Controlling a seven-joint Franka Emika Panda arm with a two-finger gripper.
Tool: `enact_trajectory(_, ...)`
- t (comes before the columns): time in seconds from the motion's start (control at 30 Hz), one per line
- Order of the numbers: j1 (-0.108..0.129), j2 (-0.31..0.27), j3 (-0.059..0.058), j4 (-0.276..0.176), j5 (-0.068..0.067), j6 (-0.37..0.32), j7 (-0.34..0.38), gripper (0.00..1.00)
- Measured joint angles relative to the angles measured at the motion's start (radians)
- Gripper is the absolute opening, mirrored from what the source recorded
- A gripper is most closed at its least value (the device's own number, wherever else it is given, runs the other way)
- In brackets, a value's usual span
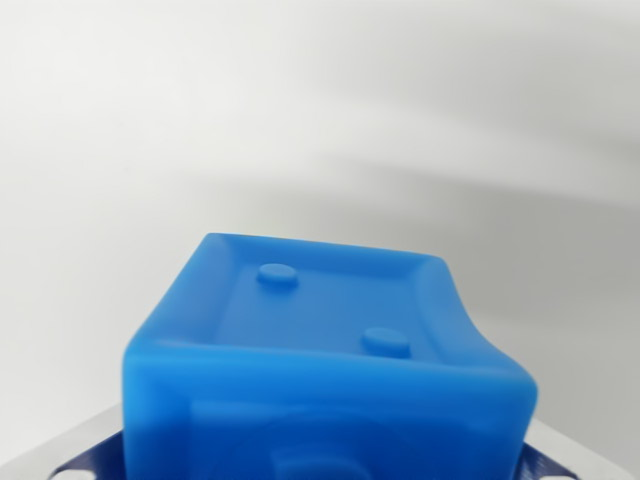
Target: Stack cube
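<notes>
I see the blue cube [325,370] filling the wrist view from centre down to 6 o'clock, its recessed face with two round studs turned up toward 12. Metal gripper [325,465] parts peek out at 7 and 5 o'clock, flanking the cube. The jaws are closed on the cube. A pale, blurred surface [300,110] lies beyond.
</notes>
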Motion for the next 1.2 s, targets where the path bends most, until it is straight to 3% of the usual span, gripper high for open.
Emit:
enact_trajectory(1.0, 0.006, -0.197, 0.006, -0.141, -0.012, -0.056, -0.283, 0.0)
enact_trajectory(1.2, 0.007, -0.199, 0.006, -0.154, -0.013, -0.045, -0.304, 0.0)
